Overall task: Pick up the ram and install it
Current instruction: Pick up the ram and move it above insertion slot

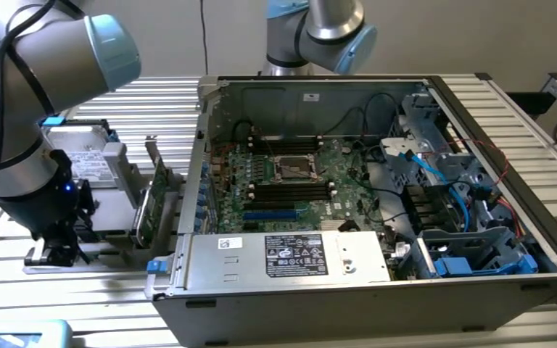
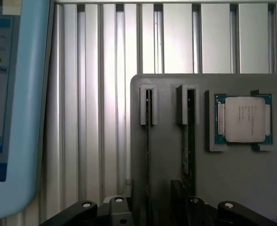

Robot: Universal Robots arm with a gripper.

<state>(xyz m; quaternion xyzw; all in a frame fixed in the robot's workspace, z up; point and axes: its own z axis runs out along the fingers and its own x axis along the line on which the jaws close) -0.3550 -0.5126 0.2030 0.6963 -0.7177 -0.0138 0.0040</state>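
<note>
The end effector (image 2: 152, 202) is hovering low over the grey holder (image 2: 167, 89) on the ribbed surface (image 2: 96, 94), its jaws standing apart and gripping nothing. The ram (image 2: 190, 146) is standing on edge in one of the holder's slots, just beside the processor (image 2: 244, 120). It seems to be sitting about midway between the jaws, so they are lined up to close on it
</note>
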